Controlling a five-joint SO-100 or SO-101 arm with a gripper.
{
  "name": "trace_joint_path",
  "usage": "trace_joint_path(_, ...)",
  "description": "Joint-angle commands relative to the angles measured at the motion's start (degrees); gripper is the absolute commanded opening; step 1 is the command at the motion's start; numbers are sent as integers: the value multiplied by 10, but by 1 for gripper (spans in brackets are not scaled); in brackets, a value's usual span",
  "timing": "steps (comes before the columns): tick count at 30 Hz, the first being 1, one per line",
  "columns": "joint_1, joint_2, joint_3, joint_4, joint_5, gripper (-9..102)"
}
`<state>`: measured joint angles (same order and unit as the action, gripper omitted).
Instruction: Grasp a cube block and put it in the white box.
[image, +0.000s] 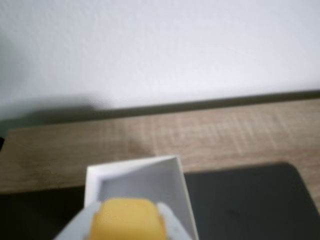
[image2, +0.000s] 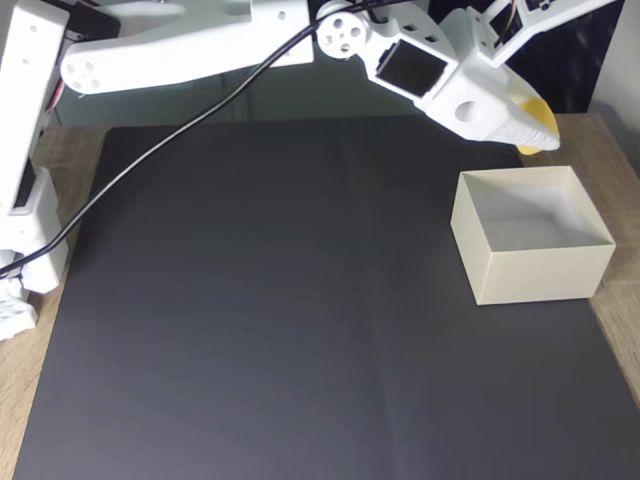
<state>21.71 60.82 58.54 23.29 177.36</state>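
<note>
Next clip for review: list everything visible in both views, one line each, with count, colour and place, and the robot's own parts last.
cube block: one, yellow, held in the pincer above the white box's far side.
white box: one, cream-white, open top, nothing inside, at the mat's right edge in the fixed view.
mat: one, black, covering most of the table.
table: one, light wood grain, against a white wall.
cable: one, black, running along the arm.
arm: one, white, reaching right from its base.
pincer: one, white, shut on the cube.
</note>
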Motion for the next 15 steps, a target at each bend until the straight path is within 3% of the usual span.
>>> trace_joint_path(1,5,0,-33,-1,2,2)
trace_joint_path(15,25,-47,-33,-27,13,3)
